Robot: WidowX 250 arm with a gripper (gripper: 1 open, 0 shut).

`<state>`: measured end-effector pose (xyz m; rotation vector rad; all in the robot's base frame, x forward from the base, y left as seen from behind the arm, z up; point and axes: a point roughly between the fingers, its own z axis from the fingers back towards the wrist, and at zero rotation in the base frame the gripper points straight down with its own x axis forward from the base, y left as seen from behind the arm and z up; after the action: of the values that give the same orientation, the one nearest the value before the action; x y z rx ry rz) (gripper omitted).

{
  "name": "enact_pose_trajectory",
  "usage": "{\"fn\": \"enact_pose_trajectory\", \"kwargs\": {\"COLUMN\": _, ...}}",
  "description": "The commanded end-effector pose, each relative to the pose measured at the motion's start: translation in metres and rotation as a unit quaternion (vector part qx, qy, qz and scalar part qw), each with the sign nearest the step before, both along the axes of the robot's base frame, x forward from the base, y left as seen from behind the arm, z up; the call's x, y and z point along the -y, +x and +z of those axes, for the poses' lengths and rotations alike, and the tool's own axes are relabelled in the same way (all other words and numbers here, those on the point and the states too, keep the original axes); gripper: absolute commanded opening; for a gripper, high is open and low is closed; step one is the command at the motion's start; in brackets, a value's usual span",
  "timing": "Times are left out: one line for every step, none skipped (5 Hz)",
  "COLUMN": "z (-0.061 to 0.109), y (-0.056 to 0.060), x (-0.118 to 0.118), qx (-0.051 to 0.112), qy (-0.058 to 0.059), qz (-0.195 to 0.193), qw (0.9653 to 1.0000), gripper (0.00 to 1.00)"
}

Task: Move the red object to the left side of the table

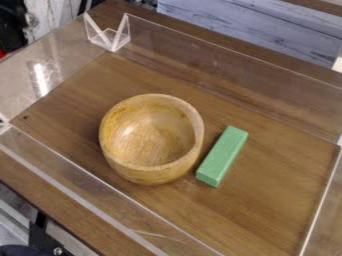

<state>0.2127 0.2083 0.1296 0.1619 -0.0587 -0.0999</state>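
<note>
Small glossy red toy fruit: only a sliver showing at the left edge of the camera view, near the top. Gripper partly in frame at the top left; its jaws cannot be made out, and whether anything is sitting between them cannot be told.

Dark brown wood-grain tabletop (267, 110) is lying under soft glare, the grain running in long streaks, the surface looking smooth and slightly satin. Low clear acrylic walls (60, 165) are edging it on all visible sides, catching white reflections along their top edges; the right wall is running out of frame at the picture's border, and the near corner is getting cut off at the bottom.

Round light wooden bowl (151, 137) is sitting upright left of centre, thick-rimmed, turned wood with visible swirling grain inside; its hollow is showing only bare wood.

Green rectangular block (223, 156) is lying flat just beside the bowl on its right, matte, long and narrow, angled diagonally, a thin gap of tabletop showing between the two.

Small clear folded acrylic piece (107, 32) is standing at the far left corner, V-shaped, hard to read against the bright background.

Beyond the walls, grey planks and dark shapes are blurring out, too indistinct to name.
</note>
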Motion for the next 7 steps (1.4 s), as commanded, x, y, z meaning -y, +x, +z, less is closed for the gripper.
{"fn": "enact_pose_trajectory", "kwargs": {"z": -0.001, "y": 0.01, "x": -0.002, "qx": 0.005, "qy": 0.009, "qz": 0.043, "qw": 0.999, "gripper": 0.0}}
{"fn": "enact_pose_trajectory", "kwargs": {"z": -0.01, "y": 0.026, "x": -0.005, "qx": 0.003, "qy": 0.001, "qz": 0.092, "qw": 0.9957, "gripper": 0.0}}
{"fn": "enact_pose_trajectory", "kwargs": {"z": -0.003, "y": 0.044, "x": -0.006, "qx": 0.007, "qy": -0.012, "qz": 0.108, "qw": 0.9941, "gripper": 0.0}}
{"fn": "enact_pose_trajectory", "kwargs": {"z": 0.005, "y": 0.063, "x": -0.005, "qx": 0.012, "qy": -0.026, "qz": 0.128, "qw": 0.9914, "gripper": 0.0}}
{"fn": "enact_pose_trajectory", "kwargs": {"z": 0.0, "y": 0.069, "x": -0.005, "qx": 0.01, "qy": -0.035, "qz": 0.174, "qw": 0.9841, "gripper": 0.0}}
{"fn": "enact_pose_trajectory", "kwargs": {"z": -0.006, "y": 0.071, "x": -0.003, "qx": 0.006, "qy": -0.044, "qz": 0.204, "qw": 0.978, "gripper": 0.0}}
{"fn": "enact_pose_trajectory", "kwargs": {"z": -0.019, "y": 0.079, "x": -0.004, "qx": 0.0, "qy": -0.055, "qz": 0.201, "qw": 0.978, "gripper": 0.0}}
